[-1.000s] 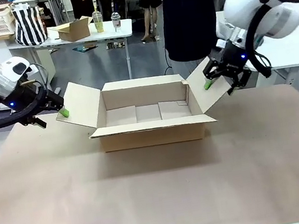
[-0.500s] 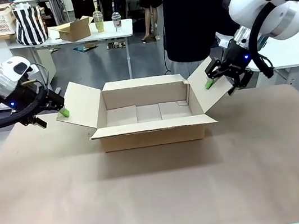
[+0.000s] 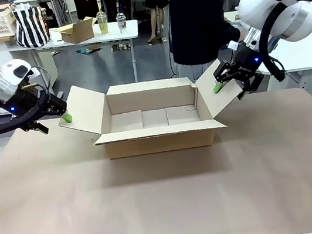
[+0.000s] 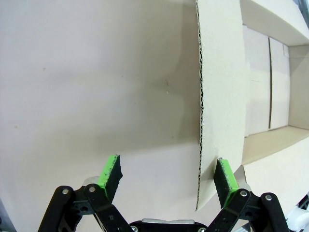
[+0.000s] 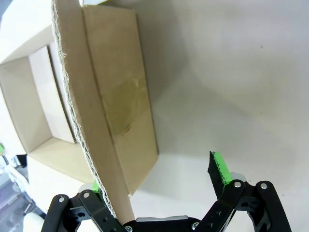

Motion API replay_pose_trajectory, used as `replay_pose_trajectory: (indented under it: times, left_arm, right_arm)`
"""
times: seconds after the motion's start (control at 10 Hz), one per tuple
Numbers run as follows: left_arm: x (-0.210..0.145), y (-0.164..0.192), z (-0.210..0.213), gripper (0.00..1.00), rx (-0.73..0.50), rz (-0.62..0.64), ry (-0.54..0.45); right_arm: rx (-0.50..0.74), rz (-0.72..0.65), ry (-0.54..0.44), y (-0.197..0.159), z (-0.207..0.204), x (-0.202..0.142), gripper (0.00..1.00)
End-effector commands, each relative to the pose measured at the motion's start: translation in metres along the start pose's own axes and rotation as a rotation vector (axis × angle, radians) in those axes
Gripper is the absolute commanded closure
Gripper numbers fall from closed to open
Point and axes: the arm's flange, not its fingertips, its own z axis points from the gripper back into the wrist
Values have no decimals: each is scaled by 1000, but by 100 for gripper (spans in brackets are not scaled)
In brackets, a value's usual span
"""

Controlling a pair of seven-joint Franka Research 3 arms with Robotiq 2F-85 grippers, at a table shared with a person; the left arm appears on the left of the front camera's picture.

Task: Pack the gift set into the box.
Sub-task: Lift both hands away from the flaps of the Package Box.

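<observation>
Front camera faces across table (image 3: pixel 170 204), both wrist cameras close above shared box (image 3: pixel 159 142)

The box (image 3: pixel 159 143) sits between left gripper (image 3: pixel 55 120) and right gripper (image 3: pixel 228 90).

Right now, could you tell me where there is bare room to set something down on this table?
The widest free patch is the table between its near edge and the front wall of the box. The box floor is bare too. Both ends are crowded: the left gripper and right gripper, open, straddle the side flaps.

A small open carton (image 3: pixel 77 30) and a bottle (image 3: pixel 121 21) stand on the far white table (image 3: pixel 96 38).
</observation>
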Motion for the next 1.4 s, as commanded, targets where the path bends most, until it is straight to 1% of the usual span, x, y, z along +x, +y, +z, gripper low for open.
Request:
replay_pose_trajectory:
  times: [0.0,1.3]
  left_arm:
    - [1,-1,4,0,9,8,12]
    - [1,-1,4,0,9,8,12]
  right_arm:
    - [-19,-7,3,2,-4,1,0]
    - [-19,-7,3,2,-4,1,0]
